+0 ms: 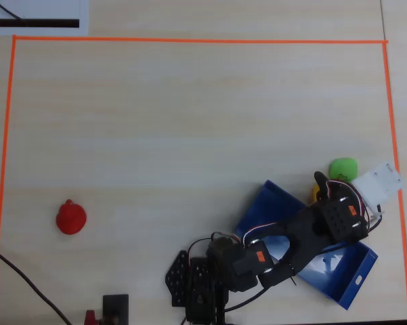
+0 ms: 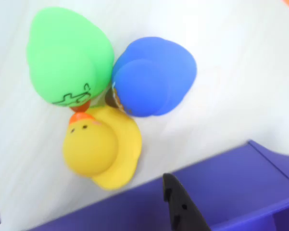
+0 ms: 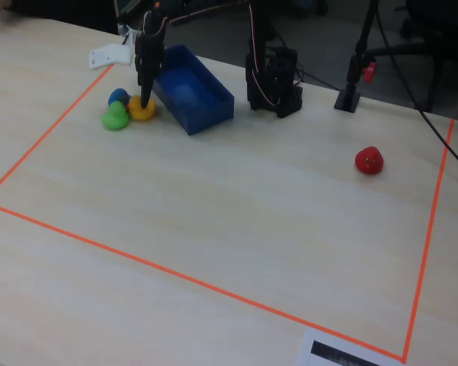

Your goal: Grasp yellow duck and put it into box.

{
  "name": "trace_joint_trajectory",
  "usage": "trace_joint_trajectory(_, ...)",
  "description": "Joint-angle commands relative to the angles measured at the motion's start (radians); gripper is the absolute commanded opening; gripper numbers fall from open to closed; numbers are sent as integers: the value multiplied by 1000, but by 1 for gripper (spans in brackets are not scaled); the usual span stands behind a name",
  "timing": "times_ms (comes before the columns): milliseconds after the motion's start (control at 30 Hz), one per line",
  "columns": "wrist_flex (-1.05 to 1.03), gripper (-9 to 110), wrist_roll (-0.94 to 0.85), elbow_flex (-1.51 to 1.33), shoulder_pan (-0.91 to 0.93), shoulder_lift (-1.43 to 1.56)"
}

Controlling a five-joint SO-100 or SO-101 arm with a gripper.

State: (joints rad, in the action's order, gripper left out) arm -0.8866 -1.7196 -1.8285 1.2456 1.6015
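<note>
Hovering over the yellow duck [image 3: 142, 109], gripper [image 3: 145, 90] pointed straight down just beside the box [image 3: 200, 111]; opening width impossible to tell, only one dark fingertip [image 2: 180, 206] visible in wrist view; nothing seen held. Counted three ducks clustered and touching on the table [image 3: 213, 198]: yellow duck, green duck [image 2: 67, 60], blue duck [image 2: 154, 77]; one box; one red toy [image 3: 369, 160] well apart.

Near the table's far left corner, the gripper [image 3: 144, 97] hangs over the yellow duck [image 3: 142, 108], just left of the box [image 3: 206, 106].
</note>
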Motion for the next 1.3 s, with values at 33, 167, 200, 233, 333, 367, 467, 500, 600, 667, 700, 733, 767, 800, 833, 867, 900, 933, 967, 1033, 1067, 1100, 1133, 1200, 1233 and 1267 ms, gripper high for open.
trace_joint_trajectory(33,60,45,-31,12,40,-38)
trace_joint_trajectory(167,71,45,-35,51,58,-97)
trace_joint_trajectory(200,71,45,-35,63,61,-114)
trace_joint_trajectory(233,72,45,-35,75,67,-129)
trace_joint_trajectory(333,77,46,-51,106,80,-173)
trace_joint_trajectory(367,84,46,-51,114,81,-184)
trace_joint_trajectory(467,92,46,-52,135,78,-209)
trace_joint_trajectory(500,92,46,-52,140,75,-213)
trace_joint_trajectory(600,92,45,-51,149,60,-222)
trace_joint_trajectory(667,92,45,-49,149,52,-224)
trace_joint_trajectory(700,92,44,-51,149,48,-224)
trace_joint_trajectory(733,92,41,-57,149,43,-224)
trace_joint_trajectory(767,92,38,-64,149,38,-225)
trace_joint_trajectory(800,92,33,-71,149,35,-227)
trace_joint_trajectory(833,92,28,-75,149,31,-230)
trace_joint_trajectory(867,98,22,-77,149,26,-232)
trace_joint_trajectory(900,107,18,-77,147,21,-235)
trace_joint_trajectory(933,115,13,-77,147,17,-238)
trace_joint_trajectory(967,126,10,-77,146,15,-239)
trace_joint_trajectory(1033,152,7,-77,146,14,-245)
trace_joint_trajectory(1067,164,6,-77,147,15,-250)
trace_joint_trajectory(1100,178,5,-77,150,17,-255)
trace_joint_trajectory(1133,189,4,-77,152,21,-258)
trace_joint_trajectory(1200,198,2,-78,160,26,-267)
trace_joint_trajectory(1233,198,0,-78,164,29,-270)
trace_joint_trajectory(1267,198,0,-78,169,31,-273)
